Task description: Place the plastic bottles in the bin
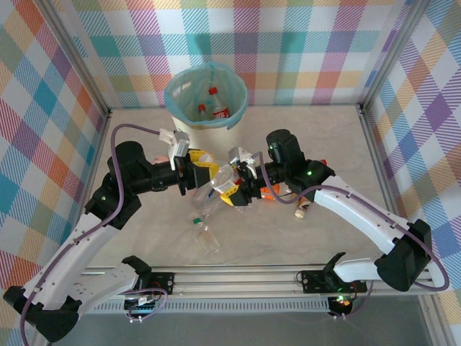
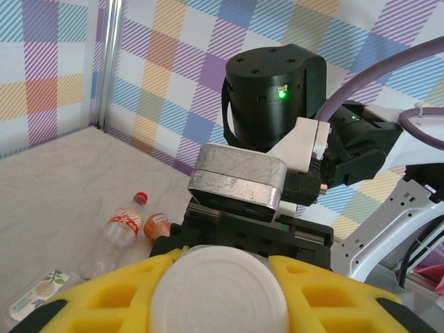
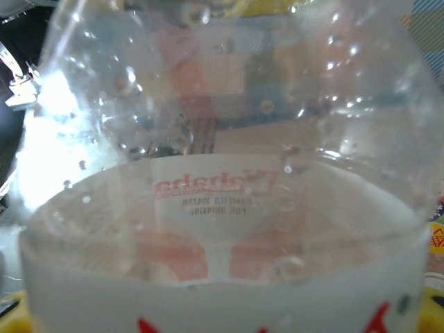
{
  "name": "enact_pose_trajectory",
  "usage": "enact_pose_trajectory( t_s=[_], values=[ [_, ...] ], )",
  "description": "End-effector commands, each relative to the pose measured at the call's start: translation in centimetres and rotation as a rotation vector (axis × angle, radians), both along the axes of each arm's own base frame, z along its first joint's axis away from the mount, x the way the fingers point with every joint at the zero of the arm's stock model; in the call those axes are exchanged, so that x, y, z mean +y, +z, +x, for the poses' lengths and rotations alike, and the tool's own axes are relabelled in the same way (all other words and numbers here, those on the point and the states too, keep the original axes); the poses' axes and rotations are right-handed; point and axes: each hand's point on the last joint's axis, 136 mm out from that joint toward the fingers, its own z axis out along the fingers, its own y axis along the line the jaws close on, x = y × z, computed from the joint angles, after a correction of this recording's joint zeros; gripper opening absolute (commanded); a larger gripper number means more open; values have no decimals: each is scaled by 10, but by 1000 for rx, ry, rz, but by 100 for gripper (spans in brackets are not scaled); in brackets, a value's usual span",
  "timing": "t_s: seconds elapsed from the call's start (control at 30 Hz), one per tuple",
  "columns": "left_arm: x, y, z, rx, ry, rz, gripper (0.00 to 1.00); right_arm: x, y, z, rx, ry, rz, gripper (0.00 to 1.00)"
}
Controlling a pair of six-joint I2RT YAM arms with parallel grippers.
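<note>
Plaid walls ring the counter [image 1: 324,144]; a clear bottle [image 1: 218,182] hangs between both arms, near the bin [image 1: 194,133], left jaws clenched on its end (right jaws: can't tell). You'll likely find it light, thin-walled and slick, so hold the stiffer neck or base

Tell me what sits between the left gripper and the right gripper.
A clear plastic bottle spans from the left gripper to the right gripper in the top external view; the left wrist view shows its white round end between yellow fingers.
</note>
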Motion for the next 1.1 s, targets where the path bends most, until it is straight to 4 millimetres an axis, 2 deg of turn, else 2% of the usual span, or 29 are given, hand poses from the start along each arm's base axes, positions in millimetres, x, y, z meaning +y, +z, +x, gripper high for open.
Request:
enact_pose_trajectory(
  t_s=[0.0,0.07,0.17,0.27,0.43,0.5,0.6,0.7,0.83,0.93,1.07],
  values=[
    [2,34,-8,-80,-2,-60,18,1,24,5,-49,-22,48,66],
    [4,44,-5,-94,25,-81,15,1,30,10,-75,-52,54,71],
    [13,68,6,-129,114,-118,0,0,44,23,-135,-126,69,88],
    [24,100,18,-175,216,-152,0,-2,66,36,-219,-203,89,100],
    [40,148,51,-246,412,-105,0,-15,109,68,-401,-400,108,100],
    [49,156,74,-241,531,-56,0,-25,127,85,-483,-512,107,100],
    [62,168,111,-237,710,0,0,-40,145,106,-588,-653,90,100],
    [68,171,150,-230,846,88,0,-49,152,117,-652,-723,70,100],
    [60,163,197,-213,901,174,0,-50,152,116,-668,-718,59,100],
    [52,153,225,-209,916,219,0,-51,146,113,-655,-708,42,100],
    [46,127,255,-173,919,281,0,-55,138,110,-636,-711,17,100]
  ],
)
